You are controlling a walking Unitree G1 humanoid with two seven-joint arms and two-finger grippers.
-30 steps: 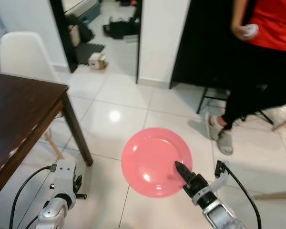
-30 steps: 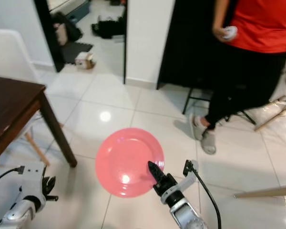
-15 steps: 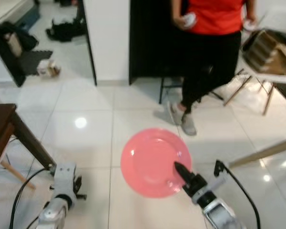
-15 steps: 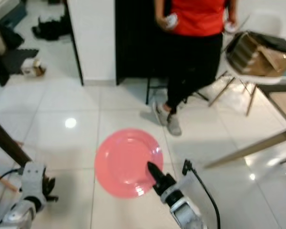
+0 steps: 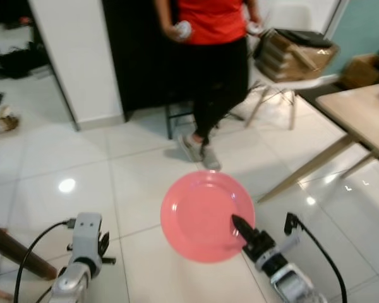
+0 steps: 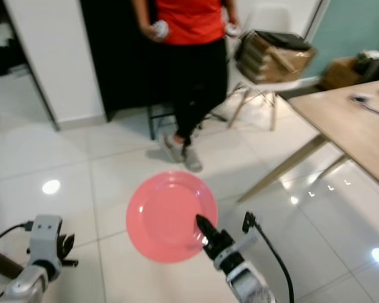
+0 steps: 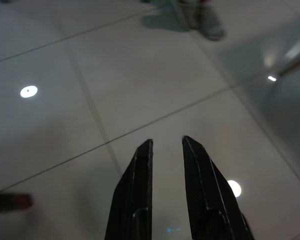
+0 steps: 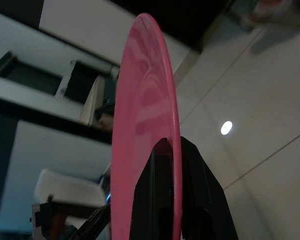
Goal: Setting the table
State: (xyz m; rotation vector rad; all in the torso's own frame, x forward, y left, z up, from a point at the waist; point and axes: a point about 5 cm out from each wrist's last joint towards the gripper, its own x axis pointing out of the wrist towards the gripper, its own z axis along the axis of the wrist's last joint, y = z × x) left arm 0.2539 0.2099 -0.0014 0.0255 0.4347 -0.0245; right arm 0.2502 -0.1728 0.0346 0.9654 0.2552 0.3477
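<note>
A round pink plate (image 5: 205, 214) hangs tilted above the white tiled floor, held by its near right rim. My right gripper (image 5: 238, 224) is shut on that rim; in the right wrist view the plate (image 8: 142, 125) runs edge-on between the two black fingers (image 8: 190, 195). My left gripper (image 7: 166, 145) hangs low at the left, its fingers slightly apart over bare tiles with nothing between them. A light wooden table (image 5: 366, 117) stands at the right, with a slanted leg reaching the floor.
A person in a red top and black trousers (image 5: 215, 57) stands straight ahead, holding small controllers. A white chair with cardboard boxes (image 5: 297, 53) stands behind, beside the table. A dark table leg (image 5: 12, 249) shows at the lower left. Open tiled floor lies between.
The whole view has swung to the right: the dark table has slid out at the left and the light wooden table has come in at the right. The plate stays held in my right gripper.
</note>
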